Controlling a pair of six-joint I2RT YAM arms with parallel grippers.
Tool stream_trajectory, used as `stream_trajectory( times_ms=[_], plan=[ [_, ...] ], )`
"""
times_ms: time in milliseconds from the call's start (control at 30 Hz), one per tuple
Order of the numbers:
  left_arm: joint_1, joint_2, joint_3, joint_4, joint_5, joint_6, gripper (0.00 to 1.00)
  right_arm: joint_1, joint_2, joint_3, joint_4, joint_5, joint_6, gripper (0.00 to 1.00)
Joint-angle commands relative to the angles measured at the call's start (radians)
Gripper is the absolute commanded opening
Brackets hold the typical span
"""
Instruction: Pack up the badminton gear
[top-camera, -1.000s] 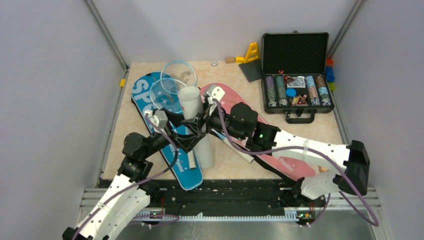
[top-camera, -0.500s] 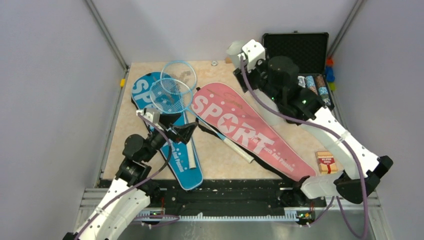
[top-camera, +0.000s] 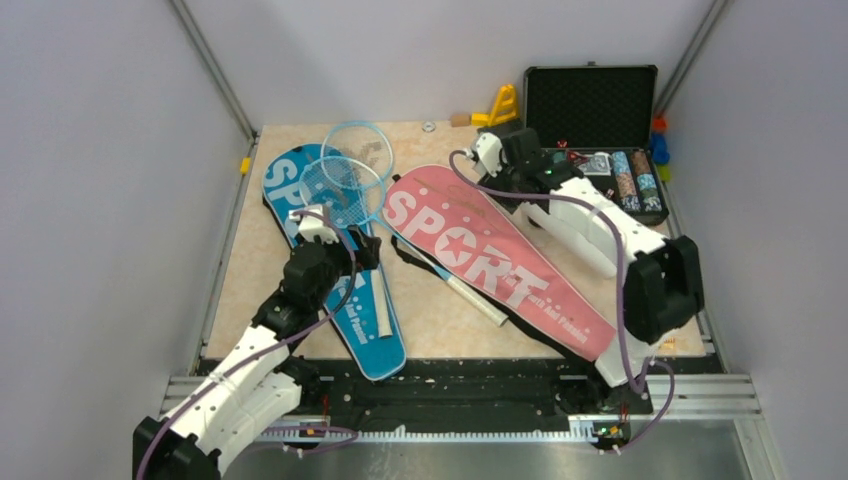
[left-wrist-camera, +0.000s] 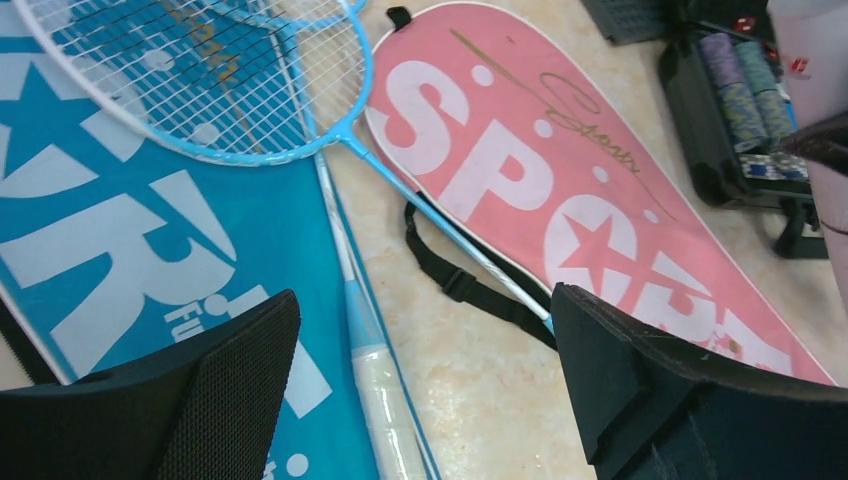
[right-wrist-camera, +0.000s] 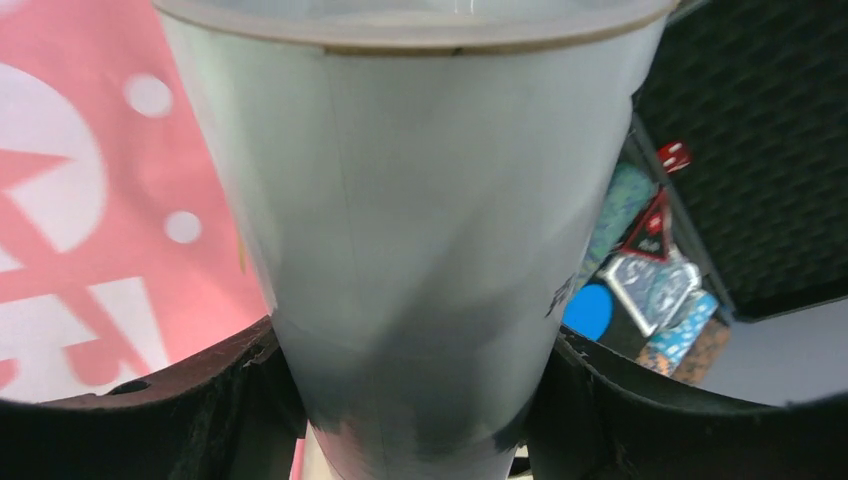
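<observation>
My right gripper (right-wrist-camera: 410, 400) is shut on the white tube (right-wrist-camera: 400, 200). In the top view this gripper (top-camera: 497, 165) is at the back right and the tube (top-camera: 572, 240) slants between the pink SPORT cover (top-camera: 480, 260) and the poker case. My left gripper (top-camera: 340, 250) is open and empty above the blue cover (top-camera: 372, 345). In the left wrist view it (left-wrist-camera: 425, 390) hangs over a white racket handle (left-wrist-camera: 385, 410). Two light-blue rackets (top-camera: 340, 190) lie crossed on the blue cover. No shuttlecock shows.
An open black poker-chip case (top-camera: 600, 130) stands at the back right, close to the tube. A yellow toy (top-camera: 500, 105) lies at the back wall. The second racket's white handle (top-camera: 475, 298) lies beside the pink cover's black strap (left-wrist-camera: 470, 285). Grey walls enclose the table.
My right gripper carried the tube from the table's middle to the back right and lowered it beside the case. My left gripper stayed open and now hangs over the blue cover.
</observation>
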Motion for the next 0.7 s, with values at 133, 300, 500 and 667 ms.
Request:
stream_trajectory(
  times_ms=[133, 300, 500, 667],
  plan=[
    [0.001, 0.045, 0.045, -0.007, -0.138, -0.007, 0.99, -0.033, 0.173, 0.043, 0.115, 0.118, -0.009, 0.70],
    [0.000, 0.064, 0.052, -0.015, -0.164, -0.007, 0.99, -0.035, 0.142, 0.013, 0.190, 0.125, 0.069, 0.96],
    [0.000, 0.060, 0.056, -0.035, -0.190, -0.021, 0.99, -0.034, -0.001, -0.074, 0.306, 0.114, 0.191, 0.99],
    [0.000, 0.054, 0.066, -0.060, -0.221, -0.050, 0.99, -0.035, -0.203, -0.224, 0.361, 0.097, 0.393, 0.99]
  ],
)
